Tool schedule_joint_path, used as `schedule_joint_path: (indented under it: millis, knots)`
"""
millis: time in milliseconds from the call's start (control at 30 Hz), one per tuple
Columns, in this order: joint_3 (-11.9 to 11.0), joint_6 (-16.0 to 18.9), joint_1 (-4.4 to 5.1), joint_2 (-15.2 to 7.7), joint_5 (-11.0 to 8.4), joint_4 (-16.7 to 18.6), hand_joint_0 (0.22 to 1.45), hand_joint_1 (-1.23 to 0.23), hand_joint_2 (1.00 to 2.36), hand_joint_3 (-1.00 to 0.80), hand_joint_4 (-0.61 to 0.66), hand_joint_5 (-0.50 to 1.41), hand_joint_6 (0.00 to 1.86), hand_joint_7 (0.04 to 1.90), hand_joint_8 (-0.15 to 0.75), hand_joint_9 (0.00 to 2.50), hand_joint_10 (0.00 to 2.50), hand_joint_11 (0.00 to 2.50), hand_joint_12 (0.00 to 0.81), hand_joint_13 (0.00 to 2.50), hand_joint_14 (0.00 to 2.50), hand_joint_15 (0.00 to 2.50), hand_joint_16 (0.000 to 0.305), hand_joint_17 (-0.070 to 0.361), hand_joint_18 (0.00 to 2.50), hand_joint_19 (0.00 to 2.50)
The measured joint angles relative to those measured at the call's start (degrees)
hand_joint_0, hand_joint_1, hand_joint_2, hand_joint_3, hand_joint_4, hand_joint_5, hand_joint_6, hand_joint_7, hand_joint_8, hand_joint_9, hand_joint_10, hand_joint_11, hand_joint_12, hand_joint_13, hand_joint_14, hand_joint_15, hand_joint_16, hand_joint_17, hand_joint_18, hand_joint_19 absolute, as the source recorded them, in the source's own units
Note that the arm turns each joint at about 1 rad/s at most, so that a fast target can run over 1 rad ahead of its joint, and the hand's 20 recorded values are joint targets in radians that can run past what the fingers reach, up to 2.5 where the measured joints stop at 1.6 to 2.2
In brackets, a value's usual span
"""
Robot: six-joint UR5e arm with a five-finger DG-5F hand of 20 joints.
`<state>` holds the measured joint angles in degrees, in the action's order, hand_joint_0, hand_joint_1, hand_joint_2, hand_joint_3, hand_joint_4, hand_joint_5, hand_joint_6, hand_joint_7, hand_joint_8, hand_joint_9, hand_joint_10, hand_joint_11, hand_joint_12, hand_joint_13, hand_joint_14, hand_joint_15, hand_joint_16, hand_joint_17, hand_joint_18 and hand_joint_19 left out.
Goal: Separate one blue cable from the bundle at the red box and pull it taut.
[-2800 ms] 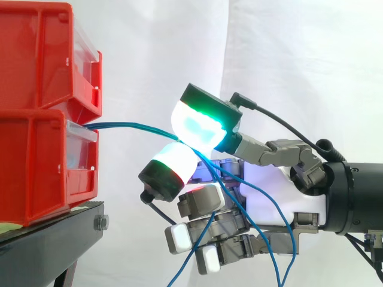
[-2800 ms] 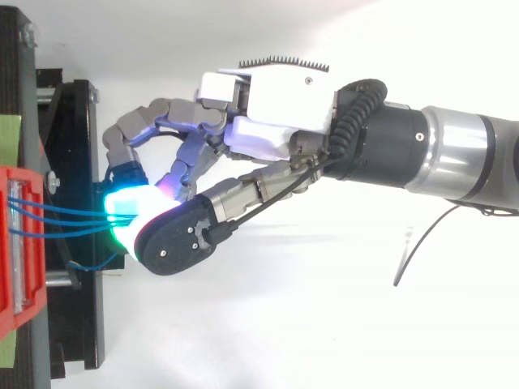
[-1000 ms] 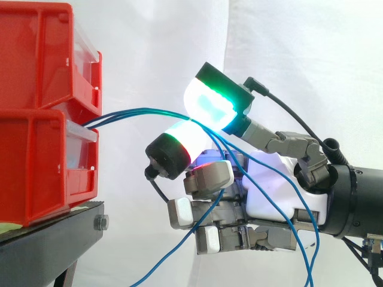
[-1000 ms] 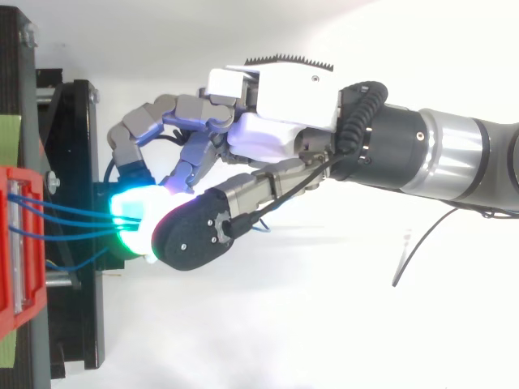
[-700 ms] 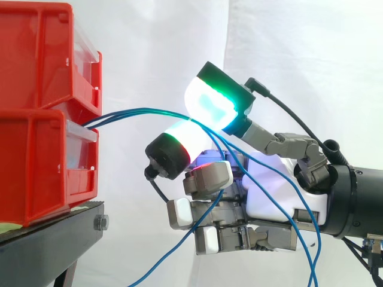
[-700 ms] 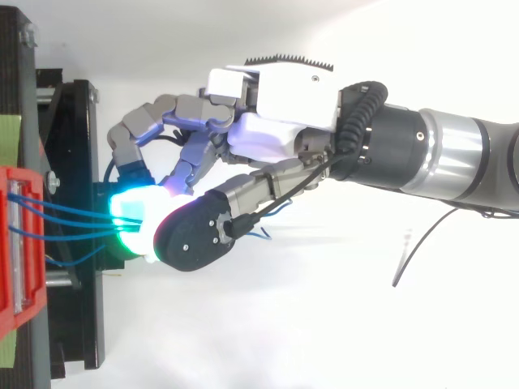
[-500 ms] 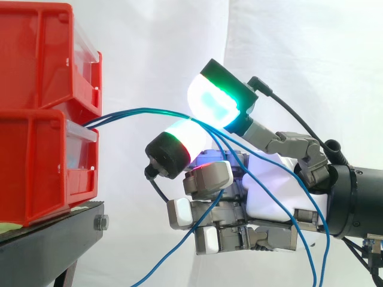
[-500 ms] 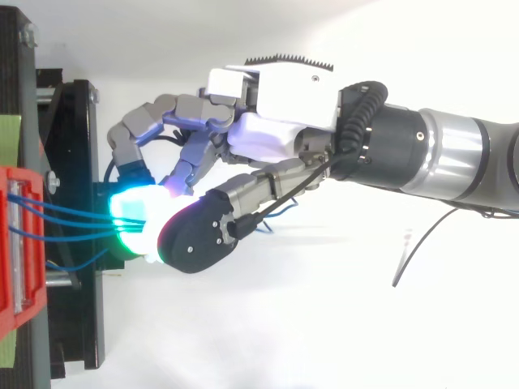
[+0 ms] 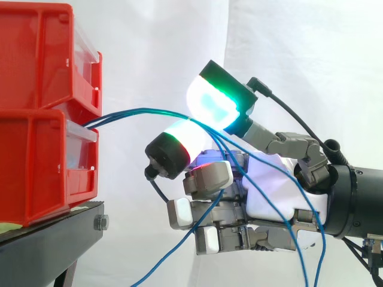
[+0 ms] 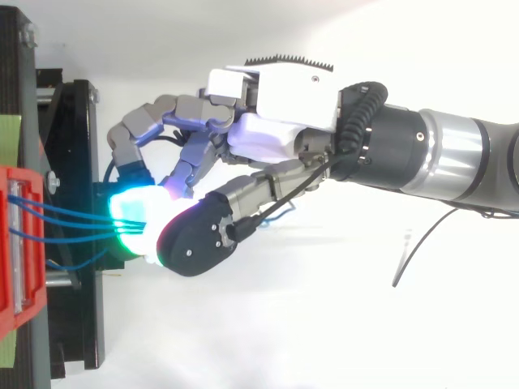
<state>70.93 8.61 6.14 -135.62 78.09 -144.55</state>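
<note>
Side view: the two stacked red plastic bins (image 9: 36,173) are over at 9 o'clock, sitting on a black metal stand (image 9: 54,239), with the white curtain (image 9: 149,48) behind everything. The robot hand (image 9: 269,191) comes in from 3 o'clock.

A few thin blue cables (image 9: 119,113) come out of the gap where the upper bin meets the lower one. They run toward 3 o'clock, straight into the spot where two big glowing fingertips (image 9: 212,101) meet. The upper pad glows green and cyan, and the lower one is white with a red and green band. They're squeezed together on the cables, so it's a pinch grip, and as far as I can tell it's on more than one strand.

The stretch between the bins and the pinch isn't dead straight, it bows upward a bit. Past the pinch the strands fan out and hang loose. Some head to 5 o'clock across the palm, others go to 7 o'clock and off the bottom edge. The rest of the fingers are curled in at about 6 o'clock from the pinch.

In the top view the hand (image 10: 276,97) reaches from 3 o'clock toward the bins at 9 o'clock. Three or so blue strands run side by side from the bin front to the glowing pads.
</note>
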Motion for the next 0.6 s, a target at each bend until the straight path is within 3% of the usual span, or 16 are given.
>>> schedule_joint_path:
  millis: [133,367,467,500,600]
  knots:
    - [0.0,0.0,0.01,0.0,-0.03,0.0,0.71,-0.9,1.02,-0.22,-0.06,-0.2,0.87,1.33,0.308,1.11,0.03,1.27,0.399,0.95,0.03,0.68,0.053,0.119,0.87,0.81]
    - [0.0,0.0,0.0,0.0,-0.04,0.1,0.85,-0.93,1.0,-0.48,-0.07,-0.19,0.89,1.33,0.307,1.13,0.03,1.29,0.384,0.95,0.03,0.69,0.051,0.114,0.82,0.83]
    - [0.0,0.0,-0.02,0.0,-0.04,0.1,0.82,-0.93,1.0,-0.5,-0.05,-0.18,0.89,1.4,0.311,1.17,0.03,1.32,0.38,0.97,0.03,0.68,0.049,0.111,0.86,0.8]
    - [0.0,0.0,-0.02,0.0,-0.04,0.1,0.72,-0.88,1.0,-0.5,-0.04,-0.16,0.89,1.41,0.319,1.2,0.03,1.33,0.394,0.99,0.03,0.68,0.049,0.111,0.88,0.82]
    - [0.0,0.0,-0.02,0.0,-0.04,0.1,0.63,-0.75,1.0,-0.5,-0.11,-0.13,0.87,1.37,0.313,1.27,0.03,1.35,0.399,1.04,0.03,0.7,0.049,0.109,0.93,0.88]
